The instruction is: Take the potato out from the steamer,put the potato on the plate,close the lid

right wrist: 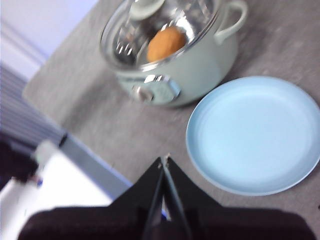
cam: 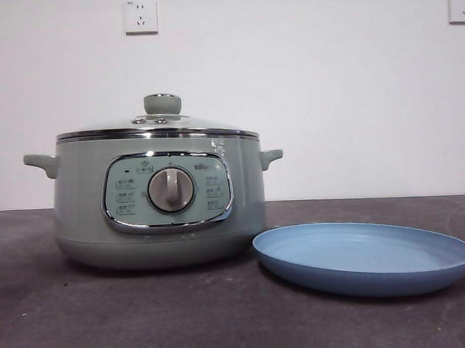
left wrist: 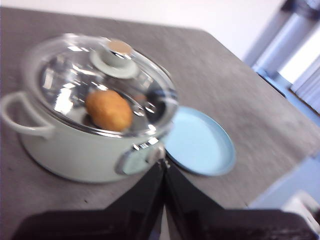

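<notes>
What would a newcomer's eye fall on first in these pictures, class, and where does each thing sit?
The large sage-green steamer dominates the table, its glass lid on. Through the glass, from above, the golden-brown potato shows inside. The light-blue plate lies beside the steamer, nothing on it. Both grippers, left and right, hang away from these things with jaws shut.

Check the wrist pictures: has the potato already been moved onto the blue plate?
No: the potato lies inside the steamer under the closed glass lid, and the plate holds nothing.
</notes>
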{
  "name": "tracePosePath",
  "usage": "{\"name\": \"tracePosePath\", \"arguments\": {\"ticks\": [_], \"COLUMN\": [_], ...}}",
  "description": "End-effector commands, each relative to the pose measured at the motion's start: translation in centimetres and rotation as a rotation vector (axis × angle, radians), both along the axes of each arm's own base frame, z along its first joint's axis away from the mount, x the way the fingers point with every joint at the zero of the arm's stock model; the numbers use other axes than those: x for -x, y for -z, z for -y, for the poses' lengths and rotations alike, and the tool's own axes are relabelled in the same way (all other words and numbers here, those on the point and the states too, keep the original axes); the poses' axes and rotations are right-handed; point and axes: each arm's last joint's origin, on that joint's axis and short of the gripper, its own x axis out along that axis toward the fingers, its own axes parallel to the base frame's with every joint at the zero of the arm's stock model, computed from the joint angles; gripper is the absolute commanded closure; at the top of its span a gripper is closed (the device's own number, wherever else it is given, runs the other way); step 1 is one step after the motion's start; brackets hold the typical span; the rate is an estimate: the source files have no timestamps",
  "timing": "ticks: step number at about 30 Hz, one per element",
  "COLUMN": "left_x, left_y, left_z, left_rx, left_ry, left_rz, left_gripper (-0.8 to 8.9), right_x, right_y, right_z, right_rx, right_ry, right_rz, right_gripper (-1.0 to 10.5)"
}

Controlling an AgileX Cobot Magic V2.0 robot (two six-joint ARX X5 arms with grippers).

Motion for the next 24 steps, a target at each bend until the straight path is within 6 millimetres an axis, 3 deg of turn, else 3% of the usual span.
{"name": "tracePosePath", "arguments": {"ticks": [1, 7, 9, 10, 11, 13, 15, 16, 24], "left_x": [0.2, 0.4, 0.4, 0.4, 0.4, 0.3, 0.3, 0.3, -0.7], "left_y": [-0.3, -0.6, -0.7, -0.7, -0.7, -0.7, -0.7, -0.7, -1.7], "left_z": [0.2, 0.3, 0.3, 0.3, 0.3, 0.2, 0.2, 0.2, 0.2], "left_rx": [-0.055, -0.079, -0.069, -0.070, -0.078, -0.090, -0.090, -0.090, -0.052], "left_ry": [0.070, 0.093, 0.083, 0.079, 0.065, 0.047, 0.042, 0.041, 0.009], "left_rz": [0.001, -0.018, -0.026, -0.028, -0.030, -0.032, -0.032, -0.028, 0.038], "left_gripper": [8.22, 8.00, 6.27, 4.92, 3.02, 1.47, 1.49, 1.49, 1.49], "right_x": [0.1, 0.2, 0.2, 0.2, 0.2, 0.2, 0.2, 0.2, 0.2], "right_y": [-0.5, -0.7, -0.7, -0.7, -0.7, -0.7, -0.7, -0.7, -0.7], "right_z": [-0.4, -1.2, -1.2, -1.2, -1.2, -1.2, -1.2, -1.2, -1.2], "right_rx": [0.041, 0.045, 0.044, 0.045, 0.046, 0.043, 0.036, 0.031, 0.028], "right_ry": [-0.089, -0.157, -0.158, -0.157, -0.155, -0.150, -0.142, -0.135, -0.132], "right_rz": [0.026, 0.012, 0.009, 0.009, 0.008, 0.002, -0.008, -0.018, -0.022], "right_gripper": [9.6, 9.4, 9.3, 9.0, 8.0, 5.7, 3.5, 2.9, 2.9]}}
